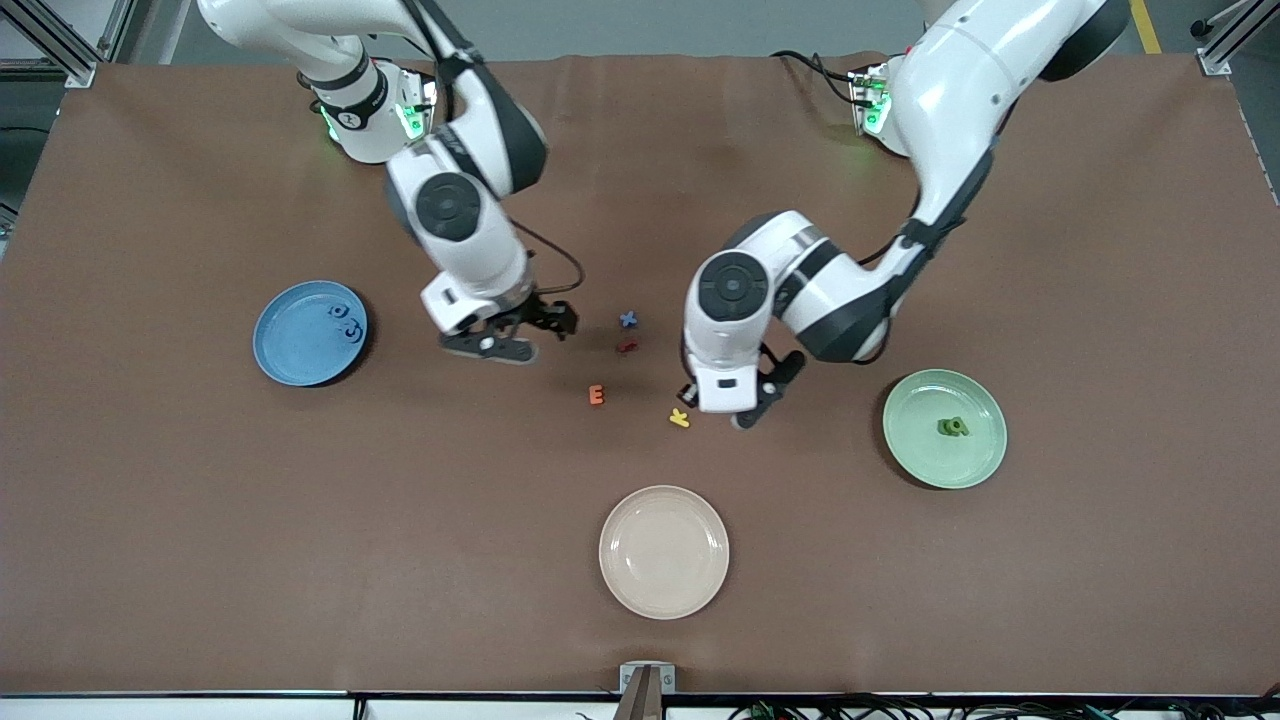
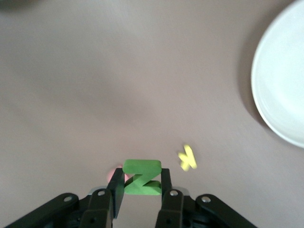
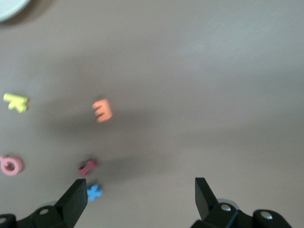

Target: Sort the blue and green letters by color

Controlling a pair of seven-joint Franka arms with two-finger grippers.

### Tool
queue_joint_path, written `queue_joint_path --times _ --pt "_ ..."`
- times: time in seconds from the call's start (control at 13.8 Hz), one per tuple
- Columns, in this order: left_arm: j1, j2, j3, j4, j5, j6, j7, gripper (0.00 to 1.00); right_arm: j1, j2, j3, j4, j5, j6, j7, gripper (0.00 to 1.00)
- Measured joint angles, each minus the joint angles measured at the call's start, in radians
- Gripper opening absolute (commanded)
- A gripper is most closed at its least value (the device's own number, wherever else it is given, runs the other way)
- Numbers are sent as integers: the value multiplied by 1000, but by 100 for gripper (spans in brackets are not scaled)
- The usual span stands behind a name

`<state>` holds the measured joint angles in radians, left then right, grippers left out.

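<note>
- The blue plate (image 1: 310,333), toward the right arm's end of the surface (image 1: 200,520), holds dark blue letters (image 1: 346,322).
- The green plate (image 1: 944,428), toward the left arm's end, holds green letters (image 1: 952,427).
- The beige plate (image 1: 664,551), nearest the front camera, carries nothing.
- The left gripper (image 2: 140,186) hangs near the yellow K (image 1: 680,418), fingers clamped on a green N (image 2: 141,177).
- The right gripper (image 3: 141,194) hovers beside the blue X (image 1: 628,319), fingers spread apart.
- A red letter (image 1: 627,346) and an orange E (image 1: 597,396) lie between the X and the beige plate.

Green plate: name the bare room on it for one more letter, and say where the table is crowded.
The green plate is bare all round the green letters at its middle. Crowded: the patch between both end effectors, with blue X, red letter, orange E and yellow K.
</note>
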<state>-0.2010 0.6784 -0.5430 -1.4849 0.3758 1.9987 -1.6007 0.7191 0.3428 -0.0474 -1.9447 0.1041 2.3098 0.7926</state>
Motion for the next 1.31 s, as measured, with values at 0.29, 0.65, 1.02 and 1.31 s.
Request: queue_joint_path --times 0.29,0.65,1.02,1.31 --pt "143 -59 1 -136 29 1 165 0 120 131 1 -4 0 162 76 100" --pt "302 -92 1 -272 116 19 321 0 199 227 0 -1 -1 250 91 98" --pt "499 -103 1 -306 117 37 546 0 218 237 -1 6 -40 250 89 92" --pt "583 -103 1 -367 117 167 692 0 218 262 -3 29 -90 250 88 87"
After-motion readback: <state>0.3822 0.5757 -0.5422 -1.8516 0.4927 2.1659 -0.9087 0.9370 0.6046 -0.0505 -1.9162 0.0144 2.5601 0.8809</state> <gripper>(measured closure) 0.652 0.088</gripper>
